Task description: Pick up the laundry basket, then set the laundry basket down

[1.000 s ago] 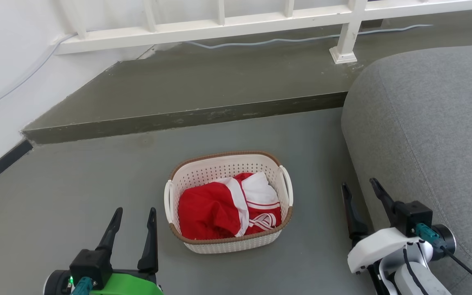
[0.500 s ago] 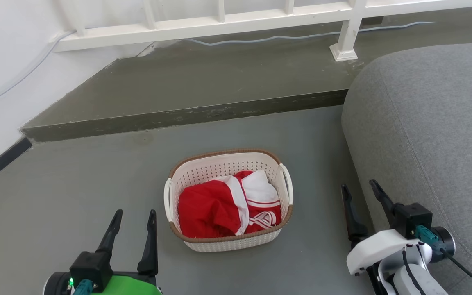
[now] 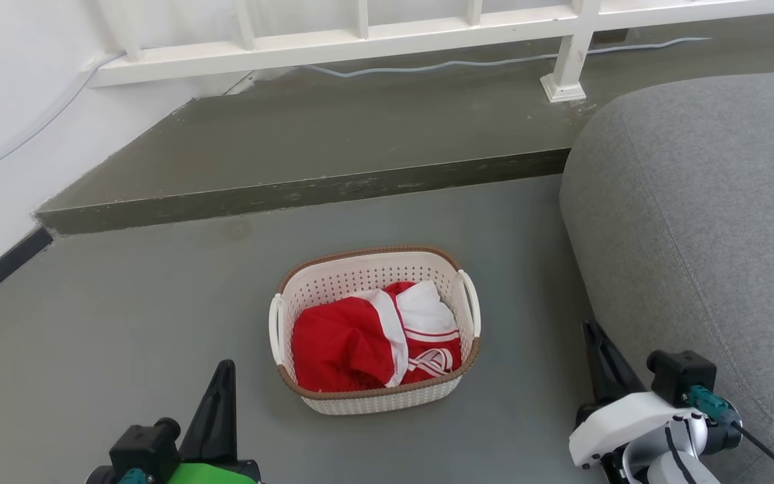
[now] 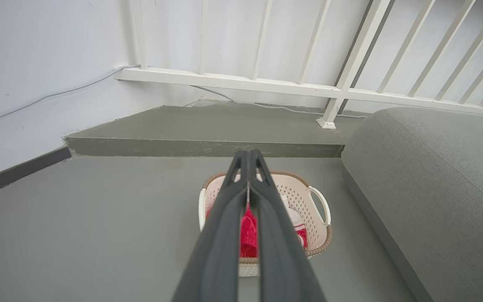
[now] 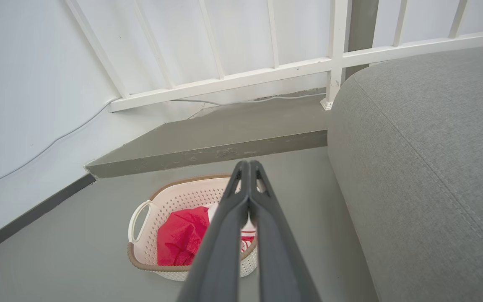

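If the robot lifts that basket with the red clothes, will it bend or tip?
The basket looks like hard holey plastic, so it probably keeps its shape and feels light. The red clothes are soft and few, likely adding little weight. Lifted by just one side handle, it would probably tilt.

Home, living-rm corner: grey fabric sofa point(image 3: 696, 202), white railing point(image 3: 333, 48) on raised step point(image 3: 333, 134), grey floor point(image 3: 125, 323), laundry basket point(image 3: 360, 277) w/ red & white clothes point(image 3: 340, 349).
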